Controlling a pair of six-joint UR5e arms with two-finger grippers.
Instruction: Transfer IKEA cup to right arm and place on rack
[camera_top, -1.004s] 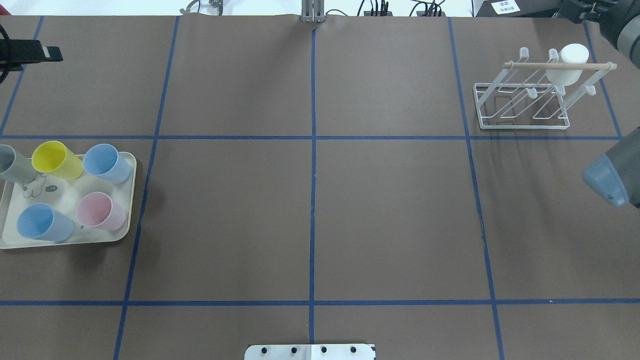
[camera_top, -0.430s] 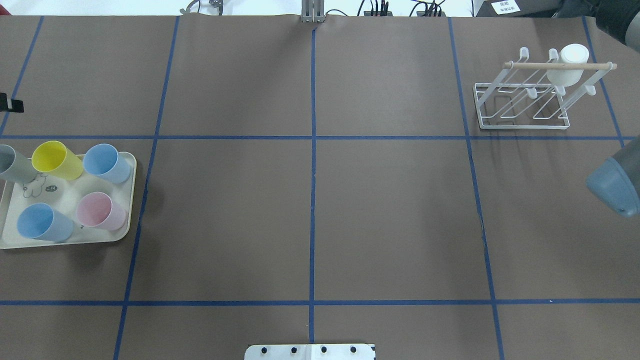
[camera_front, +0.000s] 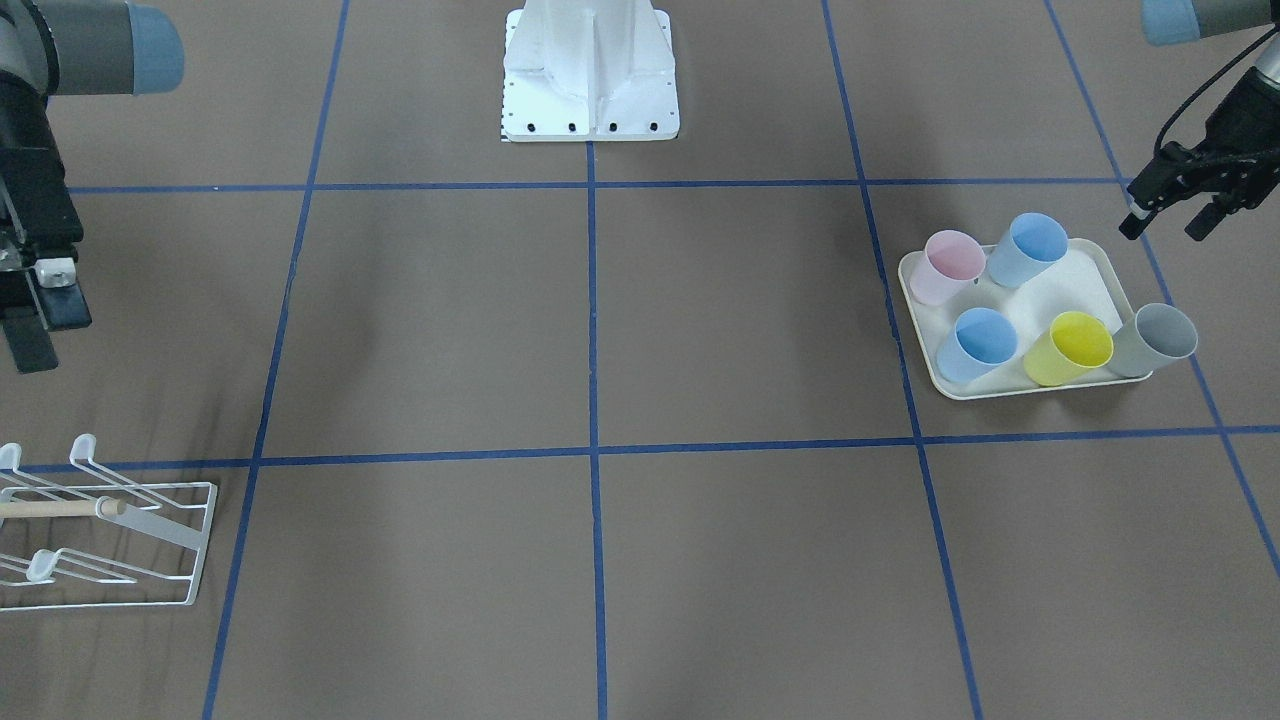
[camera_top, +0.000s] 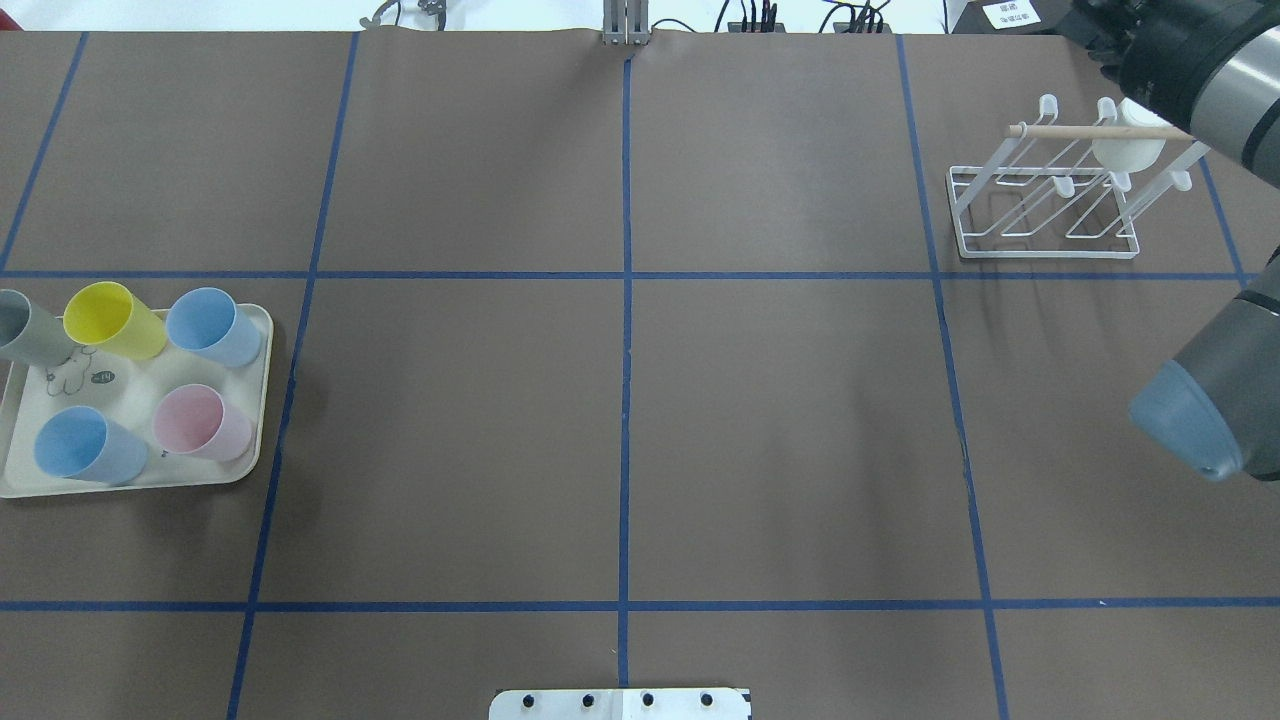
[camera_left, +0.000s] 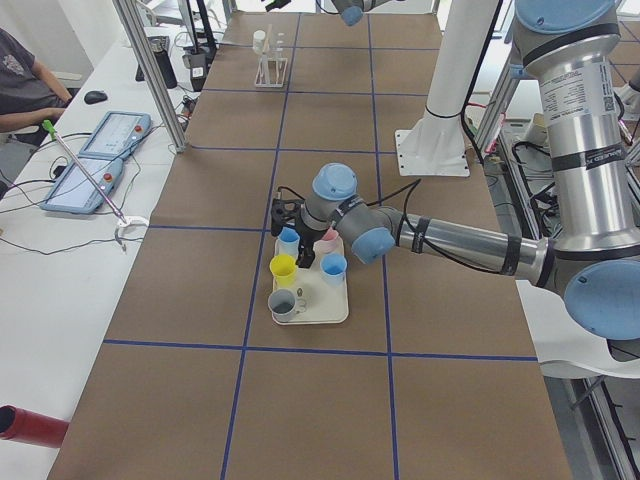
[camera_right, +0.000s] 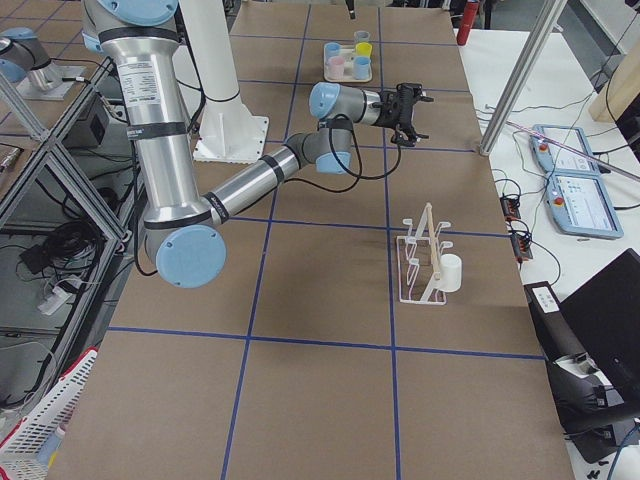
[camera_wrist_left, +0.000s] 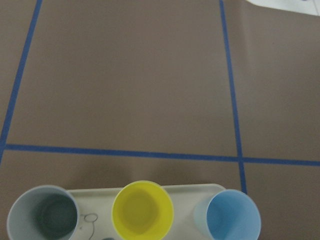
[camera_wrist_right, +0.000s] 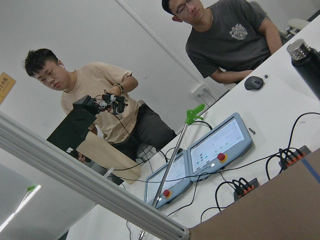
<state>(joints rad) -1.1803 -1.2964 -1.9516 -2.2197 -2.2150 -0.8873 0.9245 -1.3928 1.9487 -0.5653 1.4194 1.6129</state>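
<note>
While one white cup sits on the rack, your left gripper hovers apart, empty, by the tray; next cup not yet picked; right gripper: cannot tell.

Look to the rack: white wire with hooked prongs and a pale wooden dowel, standing upright on the desk. A white cup sits over a prong at its right end. In the overhead view the right arm crosses that end, hiding part of the cup. Well apart from the rack, across the desk, a grey cup, yellow cup, pink cup, blue cup and second blue cup stand mouths up
</note>
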